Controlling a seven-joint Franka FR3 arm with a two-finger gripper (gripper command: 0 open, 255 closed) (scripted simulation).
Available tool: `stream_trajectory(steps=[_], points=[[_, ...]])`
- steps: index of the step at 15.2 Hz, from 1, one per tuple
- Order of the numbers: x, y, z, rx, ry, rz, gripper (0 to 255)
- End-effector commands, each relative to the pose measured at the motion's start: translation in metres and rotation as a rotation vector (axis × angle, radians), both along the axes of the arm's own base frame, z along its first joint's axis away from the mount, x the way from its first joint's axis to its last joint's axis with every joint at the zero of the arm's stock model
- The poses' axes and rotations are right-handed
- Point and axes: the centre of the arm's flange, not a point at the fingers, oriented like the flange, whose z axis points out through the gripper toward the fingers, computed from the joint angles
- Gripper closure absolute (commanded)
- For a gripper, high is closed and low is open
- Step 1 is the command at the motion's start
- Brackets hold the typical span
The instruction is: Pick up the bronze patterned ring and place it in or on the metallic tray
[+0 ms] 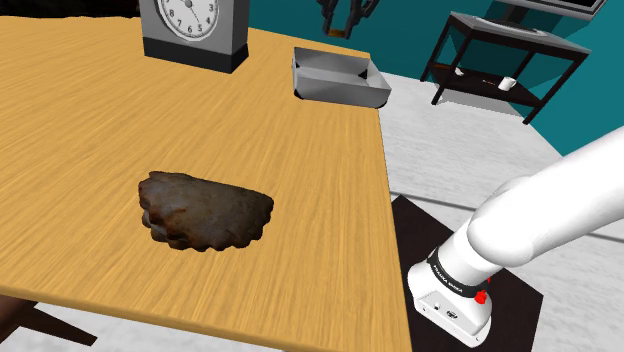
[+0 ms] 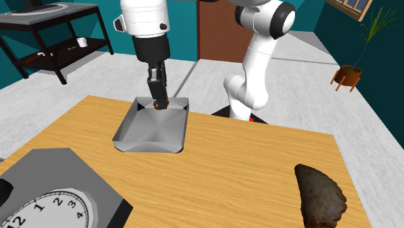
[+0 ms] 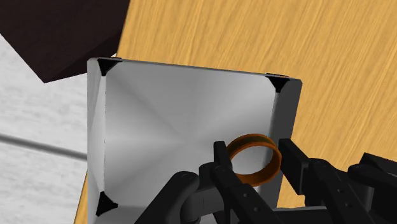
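Bronze ring (image 3: 254, 177) is pinched tight in the gripper (image 3: 253, 154), right over the grey tray (image 3: 159, 127). Only letting go looks left.

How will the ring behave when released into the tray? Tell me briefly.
The ring looks a thin, rigid band, so it probably keeps its shape in the clasp of the gripper. A slim hollow hoop, it is likely light. The tray looks smooth-floored with sloping walls, so the ring may roll or slide before the walls stop it.
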Motion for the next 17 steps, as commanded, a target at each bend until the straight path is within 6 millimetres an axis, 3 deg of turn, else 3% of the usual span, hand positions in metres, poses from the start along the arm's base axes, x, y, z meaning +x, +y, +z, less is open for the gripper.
stream_trajectory(steps=[1, 3, 17], points=[[0.0, -0.029, 0.002, 0.0, 0.0, 0.001, 255], [0.002, -0.047, 0.003, 0.0, 0.0, 0.001, 255], [0.002, -0.047, -0.071, 0.0, 0.0, 0.001, 255]])
